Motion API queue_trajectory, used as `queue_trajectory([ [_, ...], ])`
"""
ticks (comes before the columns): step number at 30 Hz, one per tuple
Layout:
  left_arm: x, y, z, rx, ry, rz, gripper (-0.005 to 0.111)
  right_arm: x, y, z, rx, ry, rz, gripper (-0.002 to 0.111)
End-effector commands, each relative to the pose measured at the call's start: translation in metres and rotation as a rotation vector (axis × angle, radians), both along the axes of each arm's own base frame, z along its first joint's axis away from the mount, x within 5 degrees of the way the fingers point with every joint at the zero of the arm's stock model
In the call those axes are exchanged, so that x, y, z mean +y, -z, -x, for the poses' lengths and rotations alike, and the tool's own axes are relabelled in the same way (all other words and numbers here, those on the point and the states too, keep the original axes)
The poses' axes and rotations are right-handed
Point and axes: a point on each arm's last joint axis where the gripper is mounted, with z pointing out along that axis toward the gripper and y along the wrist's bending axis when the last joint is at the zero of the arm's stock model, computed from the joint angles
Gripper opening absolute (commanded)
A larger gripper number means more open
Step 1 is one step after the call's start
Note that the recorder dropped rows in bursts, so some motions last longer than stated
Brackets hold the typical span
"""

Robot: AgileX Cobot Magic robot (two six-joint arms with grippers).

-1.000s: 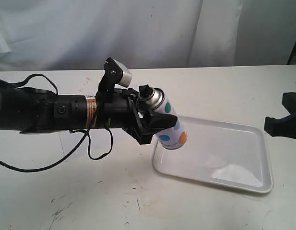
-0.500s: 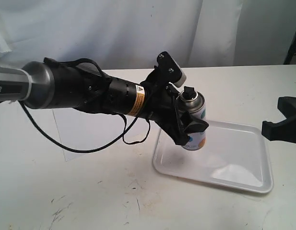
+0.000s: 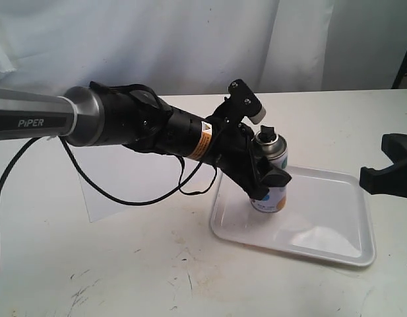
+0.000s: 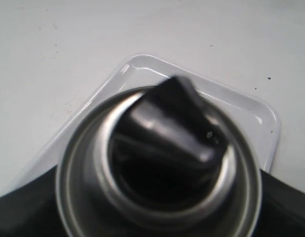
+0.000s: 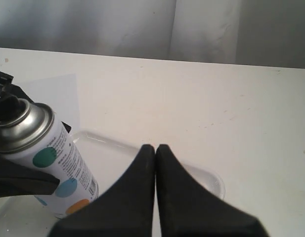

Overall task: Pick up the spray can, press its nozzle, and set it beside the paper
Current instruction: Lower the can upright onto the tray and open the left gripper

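Note:
The spray can (image 3: pixel 273 195), white with coloured dots and a silver top, stands upright at the near-left end of the white tray (image 3: pixel 322 247). I cannot tell whether its base touches the tray. My left gripper (image 3: pixel 269 178) is shut on its body. The black nozzle (image 3: pixel 264 129) pokes up free; in the left wrist view the nozzle (image 4: pixel 177 116) and the silver rim (image 4: pixel 83 163) fill the picture. The right wrist view shows the can (image 5: pixel 56 165) at the left. The paper (image 3: pixel 111 188) lies faint on the table, left of the tray. My right gripper (image 5: pixel 155 148) is shut and holds nothing.
My right gripper (image 3: pixel 381 172) hangs at the right edge of the exterior view, beyond the tray's far end. A white curtain (image 3: pixel 190 39) backs the table. The left arm and its loose cable (image 3: pixel 150 198) stretch over the paper.
The left arm has carried the can right and down, turning it from tilted to upright at the tray's left end. The right gripper has hardly moved.

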Motion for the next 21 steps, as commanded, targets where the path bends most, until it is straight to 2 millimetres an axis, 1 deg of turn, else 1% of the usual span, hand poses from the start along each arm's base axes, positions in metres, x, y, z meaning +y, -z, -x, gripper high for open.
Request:
queue_trajectory([
  [1,-0.002,-0.01,-0.003,-0.016,-0.023,0.024,0.0,0.0,0.002,0.001,0.004,-0.004,0.005,0.0],
  [3,-0.002,-0.01,-0.003,-0.02,-0.022,0.023,0.0,0.0,0.002,0.001,0.004,-0.004,0.005,0.0],
  [12,-0.002,0.002,-0.004,-0.015,-0.011,0.003,0.0,0.0,0.002,0.002,0.008,-0.008,0.005,0.0],
  [21,-0.002,0.002,-0.005,-0.028,-0.028,-0.006,0.002,0.0,0.002,0.002,0.008,-0.008,0.005,0.0],
])
